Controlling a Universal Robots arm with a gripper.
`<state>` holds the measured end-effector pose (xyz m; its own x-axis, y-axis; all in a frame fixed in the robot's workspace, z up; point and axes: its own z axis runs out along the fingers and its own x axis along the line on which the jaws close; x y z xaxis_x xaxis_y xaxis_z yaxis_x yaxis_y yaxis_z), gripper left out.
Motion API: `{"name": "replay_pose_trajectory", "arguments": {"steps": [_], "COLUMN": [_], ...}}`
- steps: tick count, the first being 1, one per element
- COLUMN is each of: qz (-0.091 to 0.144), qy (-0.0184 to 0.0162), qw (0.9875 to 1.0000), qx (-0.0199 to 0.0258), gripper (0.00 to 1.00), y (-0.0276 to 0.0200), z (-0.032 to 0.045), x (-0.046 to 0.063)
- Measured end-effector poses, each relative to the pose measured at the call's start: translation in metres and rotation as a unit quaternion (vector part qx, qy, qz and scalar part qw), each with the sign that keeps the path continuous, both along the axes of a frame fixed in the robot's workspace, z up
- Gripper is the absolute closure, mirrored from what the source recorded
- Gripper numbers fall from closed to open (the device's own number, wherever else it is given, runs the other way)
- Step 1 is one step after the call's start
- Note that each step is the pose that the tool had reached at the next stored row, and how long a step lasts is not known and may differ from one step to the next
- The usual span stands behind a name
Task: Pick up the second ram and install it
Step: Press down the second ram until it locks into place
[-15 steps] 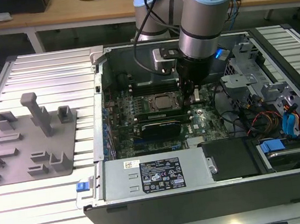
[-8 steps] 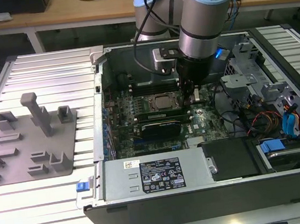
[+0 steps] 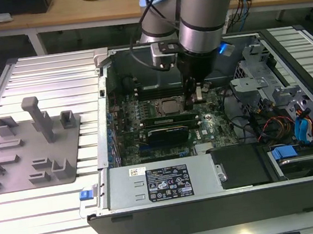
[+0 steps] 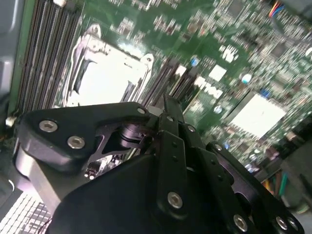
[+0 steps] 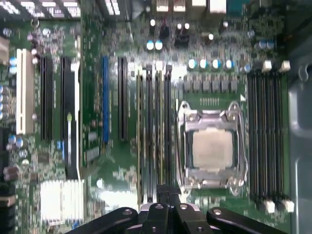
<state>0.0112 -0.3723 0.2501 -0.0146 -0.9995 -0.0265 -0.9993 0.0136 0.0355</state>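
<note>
Inside the open computer case (image 3: pixel 225 200), which lies on the slatted counter (image 3: pixel 47 73), the arm (image 3: pixel 205 6) is lowered over the motherboard (image 5: pixel 97 161) beside the processor socket (image 5: pixel 212 148). To the exterior view's left, the grey holder blocks (image 3: pixel 30 145) are seen with no green stick standing in them, so the pick-up part of the task is judged to be done. The gripper (image 5: pixel 168 197) is drawn narrow, its fingers nearly together over the bank of memory slots (image 5: pixel 153 131) next to the socket. A thin upright edge is seen between the fingertips (image 4: pixel 168 109) in the second wrist view, and this is taken to be the second ram (image 4: pixel 171 105), held on edge directly above those slots. Whether it is already seated cannot be told; the slot latches are hidden by the gripper, so the seating is judged unfinished.
</note>
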Motion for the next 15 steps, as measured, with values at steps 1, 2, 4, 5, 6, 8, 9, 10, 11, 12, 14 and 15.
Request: {"name": "replay_pose_trajectory", "arguments": {"steps": [1, 2, 4, 5, 6, 8, 9, 10, 11, 12, 14, 15], "qz": [0.0, 0.0, 0.0, 0.0, 0.0, 0.0, 0.0, 0.0, 0.0, 0.0, 0.0, 0.0], "qy": [-0.0002, -0.0005, -0.0011, -0.0019, -0.0028, -0.0046, -0.0052, -0.0063, -0.007, -0.0071, -0.0072, -0.0071], "qw": [1.0, 1.0, 1.0, 1.0, 1.0, 1.0, 1.0, 1.0, 1.0, 1.0, 1.0, 1.0], "qx": [0.0, 0.0, -0.0001, 0.0, 0.0001, 0.0, 0.0, -0.0001, 0.0, 0.0, -0.0001, -0.0001], "gripper": [0.92, 0.92, 0.92, 0.92, 0.92, 0.92, 0.92, 0.92, 0.92, 0.92, 0.92, 0.92], "y": [0.0, 0.0, 0.0, 0.0001, 0.0, 0.0, 0.0, 0.0, 0.0001, 0.0, 0.0, 0.0], "z": [-0.0001, -0.0001, -0.0001, -0.0003, -0.0005, -0.0011, -0.0022, -0.0037, -0.0054, -0.0078, -0.0087, -0.0087], "x": [-0.006, -0.011, -0.019, -0.028, -0.039, -0.05, -0.053, -0.057, -0.06, -0.062, -0.063, -0.063]}}
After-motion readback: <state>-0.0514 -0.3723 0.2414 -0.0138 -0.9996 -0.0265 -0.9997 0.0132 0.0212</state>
